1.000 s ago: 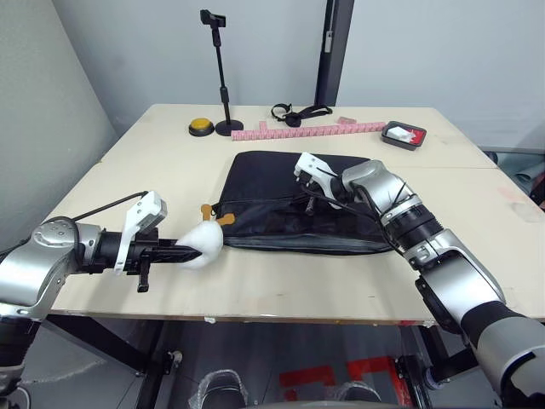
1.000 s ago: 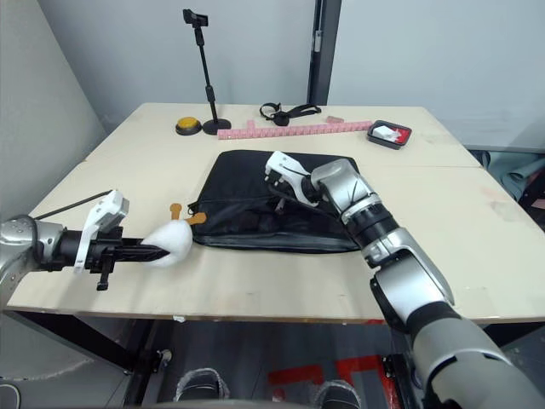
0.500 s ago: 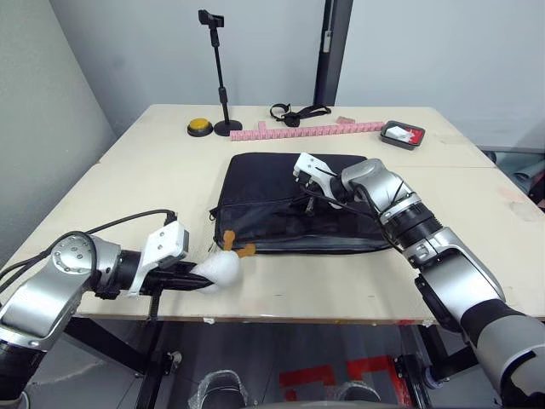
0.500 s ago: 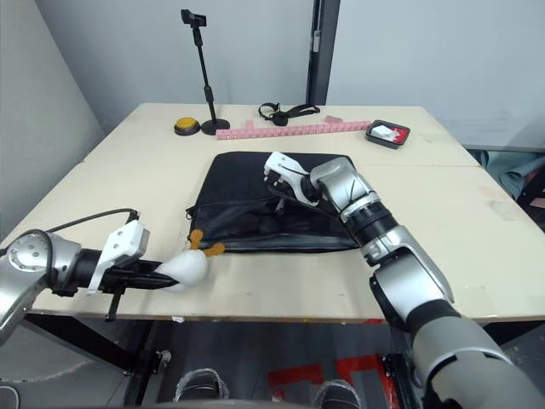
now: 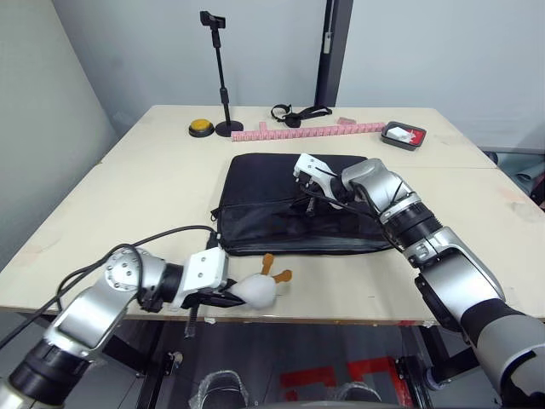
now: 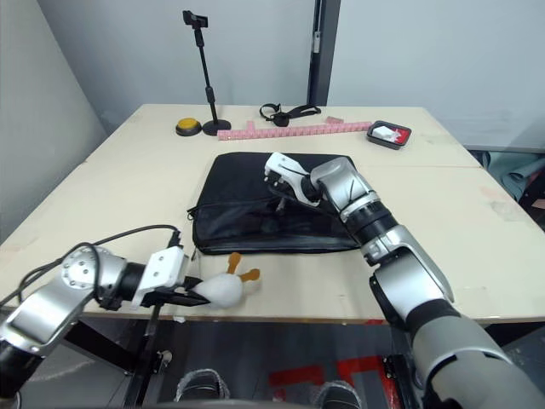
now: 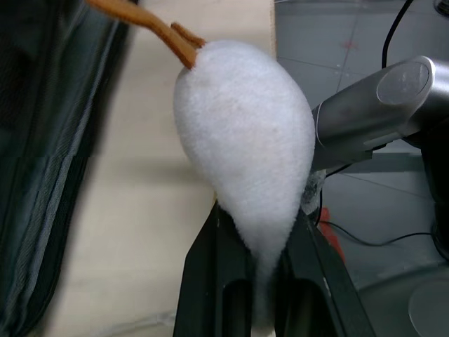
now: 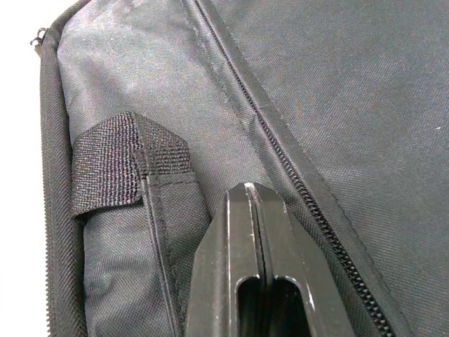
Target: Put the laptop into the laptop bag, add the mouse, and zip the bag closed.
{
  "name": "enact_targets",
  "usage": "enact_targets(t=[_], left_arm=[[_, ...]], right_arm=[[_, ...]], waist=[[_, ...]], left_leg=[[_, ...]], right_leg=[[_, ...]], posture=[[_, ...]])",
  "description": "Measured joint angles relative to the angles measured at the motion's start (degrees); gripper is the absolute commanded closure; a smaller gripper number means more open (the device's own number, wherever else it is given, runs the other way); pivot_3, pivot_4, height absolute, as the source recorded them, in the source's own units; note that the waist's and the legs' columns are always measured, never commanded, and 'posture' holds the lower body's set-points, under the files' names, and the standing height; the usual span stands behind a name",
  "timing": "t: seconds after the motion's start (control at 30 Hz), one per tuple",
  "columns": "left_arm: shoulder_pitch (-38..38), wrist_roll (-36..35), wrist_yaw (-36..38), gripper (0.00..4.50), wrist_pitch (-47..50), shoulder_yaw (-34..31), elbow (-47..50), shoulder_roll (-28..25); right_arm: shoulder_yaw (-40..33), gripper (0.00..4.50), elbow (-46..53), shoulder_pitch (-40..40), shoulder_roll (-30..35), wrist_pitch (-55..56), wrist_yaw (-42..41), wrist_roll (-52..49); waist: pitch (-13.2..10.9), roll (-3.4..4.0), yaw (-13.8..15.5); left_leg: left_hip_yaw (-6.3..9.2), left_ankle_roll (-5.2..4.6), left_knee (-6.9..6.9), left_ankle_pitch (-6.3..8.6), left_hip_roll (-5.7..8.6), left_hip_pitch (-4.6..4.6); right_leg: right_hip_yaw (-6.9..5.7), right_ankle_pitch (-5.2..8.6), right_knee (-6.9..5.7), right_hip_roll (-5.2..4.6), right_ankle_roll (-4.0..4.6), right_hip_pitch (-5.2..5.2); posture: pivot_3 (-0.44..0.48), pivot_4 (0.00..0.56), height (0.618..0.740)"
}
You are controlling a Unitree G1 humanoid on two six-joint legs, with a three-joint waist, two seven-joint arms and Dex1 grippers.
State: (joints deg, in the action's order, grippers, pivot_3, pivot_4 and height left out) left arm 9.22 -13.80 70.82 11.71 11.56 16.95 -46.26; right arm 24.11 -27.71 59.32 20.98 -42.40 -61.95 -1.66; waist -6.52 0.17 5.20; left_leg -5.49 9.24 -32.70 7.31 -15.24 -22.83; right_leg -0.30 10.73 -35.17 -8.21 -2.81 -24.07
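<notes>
The black laptop bag [image 5: 289, 204] lies flat in the middle of the table. My right gripper [image 8: 245, 193] is shut, its tips resting on the bag's fabric beside a webbing handle [image 8: 133, 161] and a zipper line. My left gripper [image 7: 256, 217] is shut on a white plush toy [image 5: 257, 291] with orange feet, held low at the table's front edge, just in front of the bag's near left corner. The laptop and the mouse are out of view.
At the back stand a black phone stand [image 5: 220, 72], a yellow button [image 5: 200, 128], a pink strip [image 5: 311, 130], a black strap [image 5: 298, 112] and a dark tray [image 5: 404, 135]. The table's front edge [image 5: 358, 319] runs right under the toy.
My left arm has carried the plush toy from the bag's left side down and to the right, to the table's front edge. The right gripper has stayed on the bag.
</notes>
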Motion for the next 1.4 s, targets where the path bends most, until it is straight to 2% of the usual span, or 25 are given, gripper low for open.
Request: enact_targets(t=[0.17,0.33,0.5,0.9,1.4], left_arm=[[2.91,0.99,0.32,4.47,-0.16,3.16,-1.48,2.52],[5.44,-3.48,4.63,4.47,3.69,4.10,-1.78,4.05],[8.49,-2.25,5.97,4.47,2.73,6.96,-6.16,6.67],[16.28,5.19,1.45,4.47,-8.66,9.89,-19.98,18.86],[21.88,5.65,3.81,4.47,-15.92,11.96,-29.11,27.46]], right_arm=[[0.04,4.50,0.02,0.00,-0.01,-0.28,-0.11,-0.01],[0.04,4.50,-0.02,0.01,0.02,-0.64,-0.13,0.00],[0.05,4.50,-0.19,0.06,0.01,-0.76,-0.14,0.01],[0.17,4.50,-0.81,0.47,-0.05,-1.08,-0.54,0.03],[0.61,4.50,-2.16,1.39,-1.51,-1.23,-0.60,1.04]], waist=[[0.07,0.04,-0.06],[0.10,0.04,0.00],[0.12,0.07,-0.08],[0.16,0.10,0.04],[0.17,0.10,0.09]], left_leg=[[-0.03,0.00,0.00,0.00,0.00,0.00],[-0.04,0.00,0.00,0.00,0.00,0.03],[-0.05,0.00,0.00,0.00,0.00,0.05],[-0.07,-0.01,-0.01,-0.01,0.01,0.03],[-0.09,-0.01,-0.01,-0.01,0.01,0.02]], right_leg=[[0.02,0.00,0.02,0.00,0.00,0.00],[0.04,0.00,0.01,0.00,0.00,0.01],[0.06,0.00,-0.01,0.00,0.00,0.01],[0.08,-0.01,0.03,0.00,0.01,0.03],[0.09,-0.01,0.04,0.00,0.01,0.02]], posture=[[0.000,0.150,0.740],[0.000,0.150,0.740],[0.000,0.150,0.740],[0.000,0.150,0.740],[0.000,0.150,0.740]])
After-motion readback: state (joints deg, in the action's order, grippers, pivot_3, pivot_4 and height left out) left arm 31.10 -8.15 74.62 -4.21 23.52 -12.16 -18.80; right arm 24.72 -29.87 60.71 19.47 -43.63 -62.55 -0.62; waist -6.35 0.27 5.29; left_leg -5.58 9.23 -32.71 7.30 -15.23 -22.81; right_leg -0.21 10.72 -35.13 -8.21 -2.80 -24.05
